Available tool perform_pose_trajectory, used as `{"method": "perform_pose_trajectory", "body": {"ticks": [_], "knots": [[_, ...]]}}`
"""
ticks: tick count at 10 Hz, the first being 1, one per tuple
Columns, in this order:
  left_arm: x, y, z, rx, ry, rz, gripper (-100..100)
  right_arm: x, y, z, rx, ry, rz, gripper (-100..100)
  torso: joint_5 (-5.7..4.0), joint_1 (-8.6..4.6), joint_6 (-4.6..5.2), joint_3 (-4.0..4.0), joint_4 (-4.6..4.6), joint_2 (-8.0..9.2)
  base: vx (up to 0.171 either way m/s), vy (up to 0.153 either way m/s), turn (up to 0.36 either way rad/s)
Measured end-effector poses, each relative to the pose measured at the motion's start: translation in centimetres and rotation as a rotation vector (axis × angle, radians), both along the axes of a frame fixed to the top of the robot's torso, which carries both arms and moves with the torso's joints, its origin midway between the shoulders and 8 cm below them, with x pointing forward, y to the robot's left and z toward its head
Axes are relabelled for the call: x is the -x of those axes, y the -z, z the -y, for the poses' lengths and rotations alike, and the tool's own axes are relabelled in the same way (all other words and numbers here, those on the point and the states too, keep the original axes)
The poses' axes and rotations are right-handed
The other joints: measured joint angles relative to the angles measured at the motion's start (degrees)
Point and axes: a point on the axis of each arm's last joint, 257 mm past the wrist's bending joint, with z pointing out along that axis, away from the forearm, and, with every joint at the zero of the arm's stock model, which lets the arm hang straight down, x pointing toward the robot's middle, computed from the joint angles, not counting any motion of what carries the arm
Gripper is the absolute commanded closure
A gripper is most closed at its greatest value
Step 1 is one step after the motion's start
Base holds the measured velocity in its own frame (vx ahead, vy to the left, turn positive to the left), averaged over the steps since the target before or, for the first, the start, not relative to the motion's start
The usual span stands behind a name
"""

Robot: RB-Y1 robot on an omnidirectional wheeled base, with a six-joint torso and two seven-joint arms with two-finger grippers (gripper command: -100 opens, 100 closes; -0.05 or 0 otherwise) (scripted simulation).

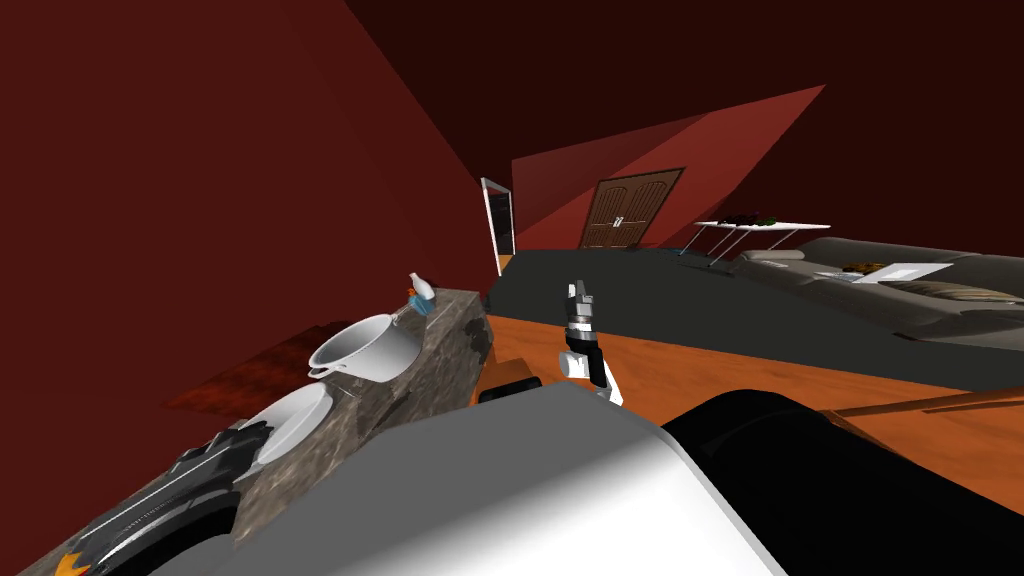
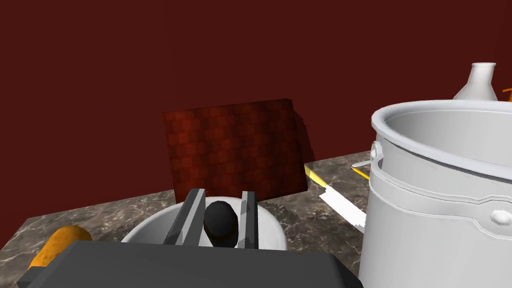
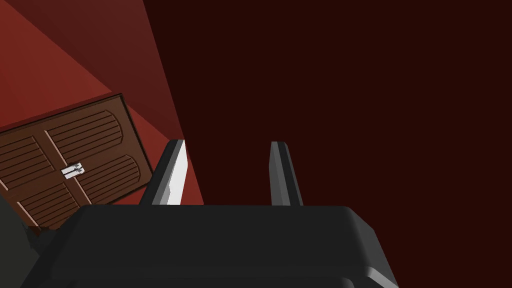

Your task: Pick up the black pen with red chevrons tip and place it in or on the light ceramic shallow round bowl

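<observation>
Your left hand [image 2: 223, 197] pinches the black pen [image 2: 220, 222] just above the shallow white bowl [image 2: 272, 227] on the bench [image 2: 90, 215]. Lower it gently, clear of the tall pot [image 2: 435, 200] beside the bowl, then spread the fingers. Your right hand [image 3: 227, 172] hangs spread and empty.

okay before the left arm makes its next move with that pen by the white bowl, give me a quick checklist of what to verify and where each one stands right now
1. Grip on the pen: ok. The left gripper is shut on the black pen.
2. Bowl lined up: ok. The white bowl lies straight beyond the fingers.
3. Height above the bowl: cannot tell.
4. Clear of the pot: ok. The big white pot stands off to one side, apart from the fingers.
5. Other arm out of the way: ok. The right gripper is open and raised away from the counter.
</observation>
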Motion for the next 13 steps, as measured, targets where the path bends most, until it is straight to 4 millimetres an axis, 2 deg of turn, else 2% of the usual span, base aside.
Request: {"method": "perform_pose_trajectory", "body": {"ticks": [5,7,8,12,13], "knots": [[1.7,-2.9,-0.9,0.040,0.020,0.020,100,0.0,0.0,0.0,0.000,0.000,0.000,0,0.13,0.34,-0.04,-0.01,0.01,-0.03,0.036,0.112,-0.030],[1.9,-3.2,-0.5,0.064,0.043,0.014,100,0.0,0.0,0.0,0.000,0.000,0.000,0,0.20,0.45,-0.06,-0.04,0.00,-0.09,0.046,0.103,0.026],[1.9,-3.2,-0.5,0.067,0.045,0.014,-100,0.0,0.0,0.0,0.000,0.000,0.000,0,0.19,0.21,-0.02,-0.03,-0.01,-0.04,0.004,0.013,-0.004],[1.9,-3.2,-0.5,0.066,0.044,0.014,-100,0.0,0.0,0.0,0.000,0.000,0.000,0,0.10,-0.10,-0.03,0.05,0.02,0.08,0.001,0.001,0.000],[1.9,-3.2,-0.5,0.066,0.044,0.014,0,0.0,0.0,0.0,0.000,0.000,0.000,0,0.10,-0.10,-0.03,0.05,0.02,0.08,0.000,0.000,0.000]]}}
